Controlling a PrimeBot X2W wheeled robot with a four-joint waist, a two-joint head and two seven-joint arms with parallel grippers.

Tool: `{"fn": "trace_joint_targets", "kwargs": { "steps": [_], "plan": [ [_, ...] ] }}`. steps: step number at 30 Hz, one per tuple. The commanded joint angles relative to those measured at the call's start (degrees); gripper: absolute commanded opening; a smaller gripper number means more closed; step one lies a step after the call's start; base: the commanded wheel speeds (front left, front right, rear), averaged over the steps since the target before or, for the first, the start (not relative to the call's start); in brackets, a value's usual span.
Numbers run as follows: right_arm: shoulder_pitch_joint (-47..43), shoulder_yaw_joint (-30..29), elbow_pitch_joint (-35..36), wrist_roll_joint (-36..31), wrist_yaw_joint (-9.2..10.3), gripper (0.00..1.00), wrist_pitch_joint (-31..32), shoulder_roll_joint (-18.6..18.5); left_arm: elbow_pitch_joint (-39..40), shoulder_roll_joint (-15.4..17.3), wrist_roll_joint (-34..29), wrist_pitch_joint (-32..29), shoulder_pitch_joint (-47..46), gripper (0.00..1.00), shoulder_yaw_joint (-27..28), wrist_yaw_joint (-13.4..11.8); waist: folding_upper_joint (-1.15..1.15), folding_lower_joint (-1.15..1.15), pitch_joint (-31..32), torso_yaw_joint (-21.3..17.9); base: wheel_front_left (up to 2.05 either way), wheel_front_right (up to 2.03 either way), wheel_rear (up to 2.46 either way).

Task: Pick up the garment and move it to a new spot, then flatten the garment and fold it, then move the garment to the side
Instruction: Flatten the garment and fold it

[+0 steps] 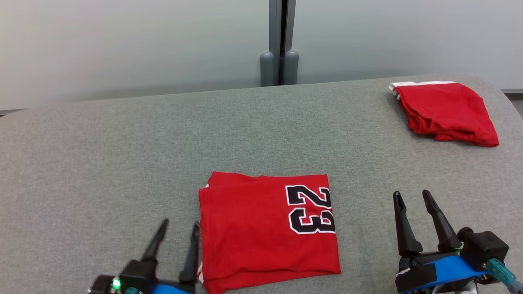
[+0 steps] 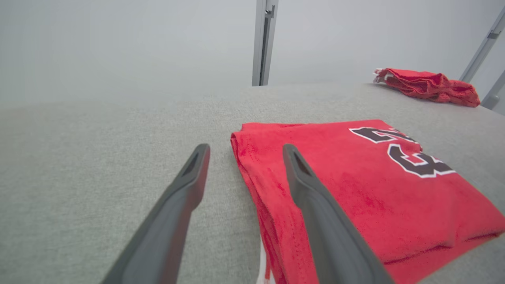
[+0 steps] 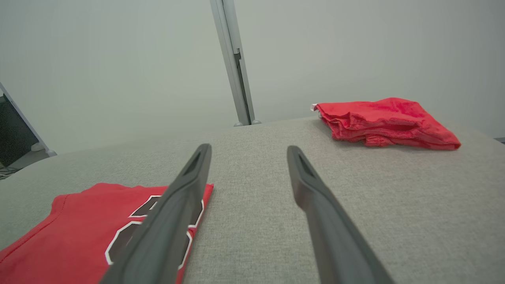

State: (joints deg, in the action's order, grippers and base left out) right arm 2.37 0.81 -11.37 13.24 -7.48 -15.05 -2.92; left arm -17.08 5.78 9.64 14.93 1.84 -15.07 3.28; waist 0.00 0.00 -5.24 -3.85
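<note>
Worktop (image 1: 122, 163): grey cloth cover, wide; it carries everything you see.
Jersey (image 1: 265, 232): red, numbered 23, folded into a flat square at the middle of the near edge.
Handling: expect it to be light, soft and limp; the stacked layers will likely slide apart if you lift only one.
Hold: take its left and right folded edges, pinching through all layers, so you keep the fold.
Second garment (image 1: 445, 112): red, loosely folded, at the far right corner, well apart.
Right gripper (image 1: 411, 194): fingers apart, empty, near the jersey's right side.
Left gripper (image 1: 181, 223): fingers apart, clamping nothing, one finger over the jersey's left edge.
</note>
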Motion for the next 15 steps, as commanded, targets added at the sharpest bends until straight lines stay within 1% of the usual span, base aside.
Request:
{"fn": "trace_joint_targets", "kwargs": {
  "steps": [1, 4, 7, 11, 15],
  "plan": [
    [0.5, -0.3, 0.4, -0.3, -0.03, 1.00, -0.2, 0.0, 3.0, 0.6, 0.3, 0.3, -1.2, 1.00, 2.2, -0.9, 0.00, 0.00, 0.3, 0.3, 0.00, 0.00, 0.00],
    [0.8, -0.6, 0.9, -0.6, -0.03, 1.00, -0.2, 0.0, 7.1, 0.9, 0.0, 0.3, -1.4, 1.00, 5.2, -2.0, 0.00, 0.00, 0.6, 0.6, 0.00, 0.00, 0.00],
    [0.7, -0.7, 1.8, -0.6, -0.03, 1.00, -0.2, 0.0, 9.3, 1.1, -0.4, 0.3, -1.3, 1.00, 7.6, -2.6, 0.00, 0.00, 0.8, 0.9, 0.00, 0.00, 0.00],
    [0.2, -0.7, 2.6, -1.2, -0.03, 1.00, -0.2, 0.0, 10.3, 1.3, -0.6, 0.3, -1.5, 1.00, 10.2, -3.1, 0.00, 0.00, 1.2, 1.3, 0.00, 0.00, 0.00],
    [-0.7, -0.8, 3.1, -1.2, -0.03, 1.00, -0.1, 0.0, 10.7, 0.8, -1.0, 0.3, -0.4, 1.00, 11.6, -3.7, 0.00, 0.00, 1.8, 1.6, 0.00, 0.00, 0.00]
  ]
}}
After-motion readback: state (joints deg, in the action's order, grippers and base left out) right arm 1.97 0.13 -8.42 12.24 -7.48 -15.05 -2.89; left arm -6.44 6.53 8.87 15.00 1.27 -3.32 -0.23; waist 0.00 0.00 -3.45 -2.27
